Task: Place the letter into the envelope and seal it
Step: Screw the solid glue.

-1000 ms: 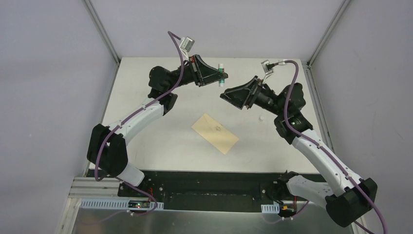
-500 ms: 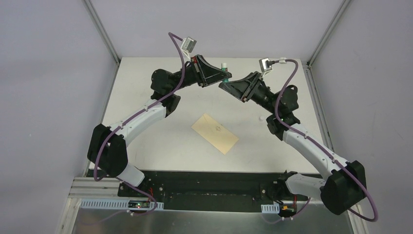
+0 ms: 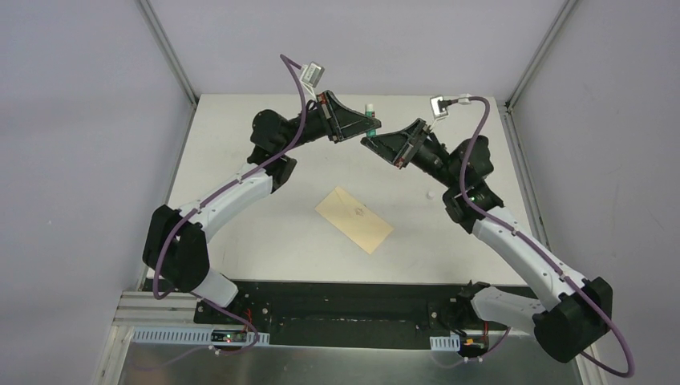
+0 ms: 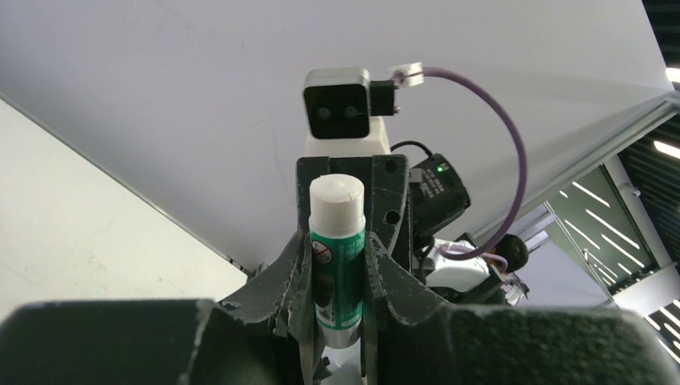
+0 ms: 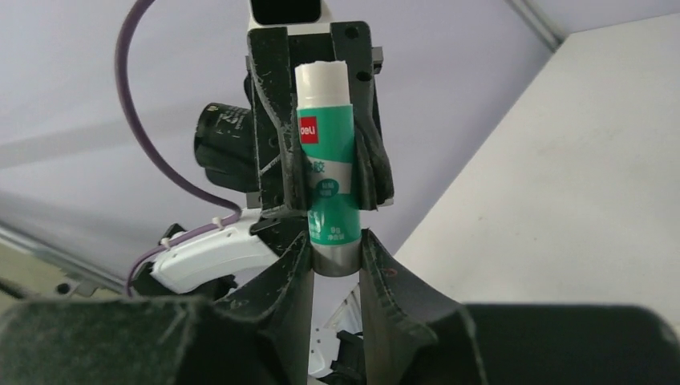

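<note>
**Two grippers share one glue stick over the table**

The fingers of the left gripper (image 4: 337,253) clamp the green body of the single glue stick (image 5: 325,160), whose label reads "deli" in white on red; the smaller print is illegible. The fingers of the right gripper (image 5: 335,253) press on its grey end. The one envelope (image 3: 354,218) lies flat on the table (image 3: 232,160), well apart from both fingertips, towards the arm bases.

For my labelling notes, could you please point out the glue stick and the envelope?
glue stick (image 4: 337,273), left wrist view, on its green label.
envelope (image 3: 354,218), top external view, middle of its face.
</note>
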Motion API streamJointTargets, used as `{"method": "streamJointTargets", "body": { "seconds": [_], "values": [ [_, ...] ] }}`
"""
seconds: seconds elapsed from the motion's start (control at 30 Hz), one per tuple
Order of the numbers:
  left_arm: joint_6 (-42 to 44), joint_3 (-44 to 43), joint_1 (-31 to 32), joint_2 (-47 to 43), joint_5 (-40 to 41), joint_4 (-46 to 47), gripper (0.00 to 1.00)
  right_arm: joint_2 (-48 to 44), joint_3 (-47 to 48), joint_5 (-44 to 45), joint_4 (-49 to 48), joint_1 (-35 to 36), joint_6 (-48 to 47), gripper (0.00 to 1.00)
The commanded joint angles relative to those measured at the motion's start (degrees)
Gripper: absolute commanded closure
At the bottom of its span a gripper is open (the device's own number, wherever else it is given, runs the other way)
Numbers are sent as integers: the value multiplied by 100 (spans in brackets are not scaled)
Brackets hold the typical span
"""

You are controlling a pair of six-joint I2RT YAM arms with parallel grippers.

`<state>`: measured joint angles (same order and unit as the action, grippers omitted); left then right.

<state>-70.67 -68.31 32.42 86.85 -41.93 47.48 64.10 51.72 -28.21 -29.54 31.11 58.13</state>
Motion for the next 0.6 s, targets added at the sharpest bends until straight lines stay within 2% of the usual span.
{"method": "streamJointTargets", "body": {
  "seconds": [0.0, 0.1, 0.2, 0.43, 0.57],
  "values": [
    [779, -201, 125, -354, 171, -714, 100, -301, 951, 1073, 2368, 458, -1641, 89],
    [1390, -318, 194, -568, 307, -1547, 100, -291, 1501, 2455, 3873, 1004, -2694, 90],
    [1804, -450, 275, -696, 460, -2148, 100, -135, 1914, 3634, 4563, 1463, -3290, 90],
    [2184, -585, 405, -770, 658, -2750, 100, 558, 2627, 5767, 5305, 2492, -4213, 89],
    [2318, -607, 430, -833, 783, -3004, 100, 838, 2830, 6380, 5437, 2709, -4378, 89]
  ]
}}
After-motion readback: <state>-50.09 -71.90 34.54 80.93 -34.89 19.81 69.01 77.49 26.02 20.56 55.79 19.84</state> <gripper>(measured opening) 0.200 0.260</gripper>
